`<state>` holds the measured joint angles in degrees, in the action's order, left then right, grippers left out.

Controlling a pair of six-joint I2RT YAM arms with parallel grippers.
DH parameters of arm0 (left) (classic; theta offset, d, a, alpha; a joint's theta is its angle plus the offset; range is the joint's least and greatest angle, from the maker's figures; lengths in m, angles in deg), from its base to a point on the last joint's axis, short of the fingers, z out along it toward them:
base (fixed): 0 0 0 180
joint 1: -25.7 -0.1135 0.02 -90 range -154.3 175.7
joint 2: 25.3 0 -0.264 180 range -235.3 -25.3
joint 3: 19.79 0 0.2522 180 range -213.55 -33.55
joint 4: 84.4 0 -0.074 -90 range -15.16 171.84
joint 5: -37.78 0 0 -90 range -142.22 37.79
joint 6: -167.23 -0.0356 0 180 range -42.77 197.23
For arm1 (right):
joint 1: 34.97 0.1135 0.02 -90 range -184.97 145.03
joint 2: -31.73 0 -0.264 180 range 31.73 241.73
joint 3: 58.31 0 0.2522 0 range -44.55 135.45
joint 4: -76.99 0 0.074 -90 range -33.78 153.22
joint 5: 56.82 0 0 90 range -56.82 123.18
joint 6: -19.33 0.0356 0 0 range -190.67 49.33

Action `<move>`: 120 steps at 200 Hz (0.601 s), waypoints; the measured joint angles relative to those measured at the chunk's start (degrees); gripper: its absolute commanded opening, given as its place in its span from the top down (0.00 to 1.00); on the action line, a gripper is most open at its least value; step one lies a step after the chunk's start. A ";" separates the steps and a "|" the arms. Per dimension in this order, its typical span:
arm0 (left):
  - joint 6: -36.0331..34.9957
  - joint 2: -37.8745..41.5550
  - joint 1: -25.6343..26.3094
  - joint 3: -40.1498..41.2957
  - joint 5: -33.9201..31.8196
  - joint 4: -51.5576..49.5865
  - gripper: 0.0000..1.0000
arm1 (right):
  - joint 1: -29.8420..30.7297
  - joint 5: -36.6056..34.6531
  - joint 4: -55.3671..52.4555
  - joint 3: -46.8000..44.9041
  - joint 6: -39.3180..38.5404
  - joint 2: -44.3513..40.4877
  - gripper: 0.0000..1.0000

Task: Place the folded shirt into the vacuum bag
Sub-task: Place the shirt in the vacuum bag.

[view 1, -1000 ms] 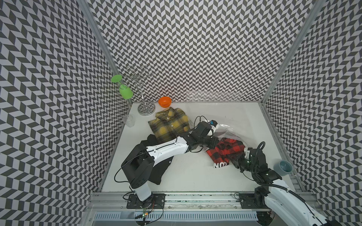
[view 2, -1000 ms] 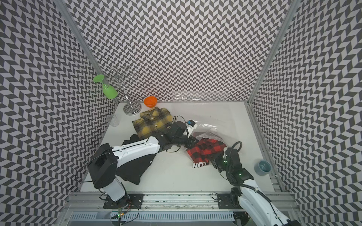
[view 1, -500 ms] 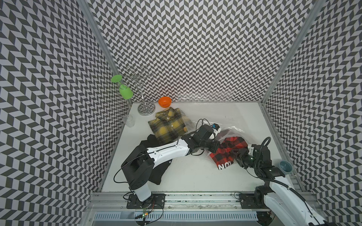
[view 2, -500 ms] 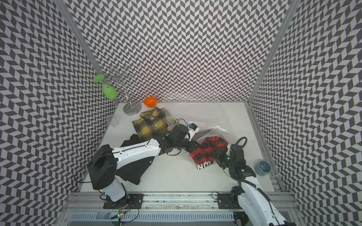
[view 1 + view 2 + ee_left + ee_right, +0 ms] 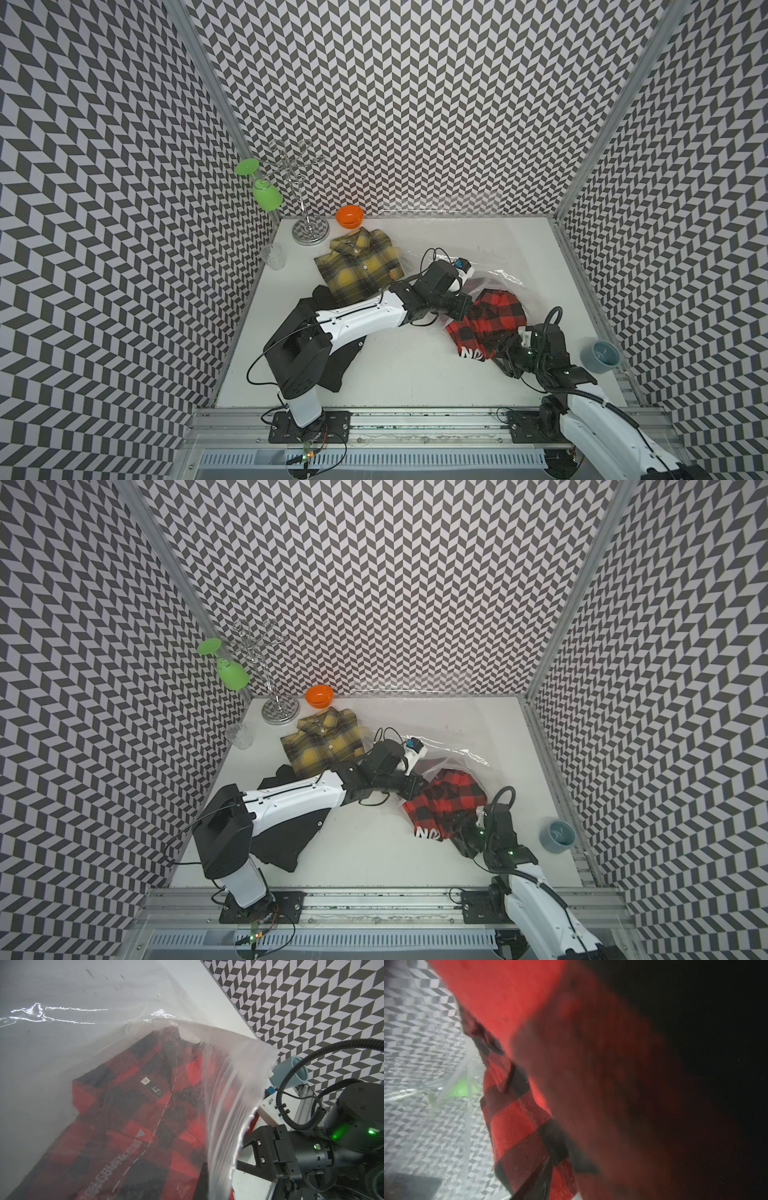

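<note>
White tabletop [image 5: 395,374]: your left gripper [image 5: 464,308] clamped tight on the mouth of the vacuum bag [image 5: 498,276]. Your right gripper [image 5: 498,347] stood part-open against the red shirt [image 5: 490,311].

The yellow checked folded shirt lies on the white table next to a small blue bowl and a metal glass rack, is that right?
Not quite. The small round bowl is orange, not blue; both top views show it. The rest holds: the yellow checked folded shirt lies on the white table next to that bowl and the metal glass rack.
</note>
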<state>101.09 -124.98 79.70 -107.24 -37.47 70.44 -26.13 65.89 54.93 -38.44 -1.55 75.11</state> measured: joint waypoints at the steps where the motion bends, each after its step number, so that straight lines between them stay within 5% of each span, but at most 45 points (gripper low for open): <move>1: 0.00 -0.07 0.00 -0.04 0.00 -0.02 1.00 | 0.00 0.07 0.48 0.00 0.11 0.37 0.38; 76: -0.90 -1.09 -0.02 1.99 -1.09 -0.20 1.00 | 0.04 0.42 14.60 4.31 2.36 12.79 0.74; 120: -0.26 -0.96 0.02 5.68 -1.03 -0.20 1.00 | 0.17 0.09 16.46 10.05 3.23 12.41 0.72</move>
<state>100.83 -125.94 79.72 -101.55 -38.50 70.24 -25.95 65.98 71.39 -28.39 1.69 87.52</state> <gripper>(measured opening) 0.043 0.259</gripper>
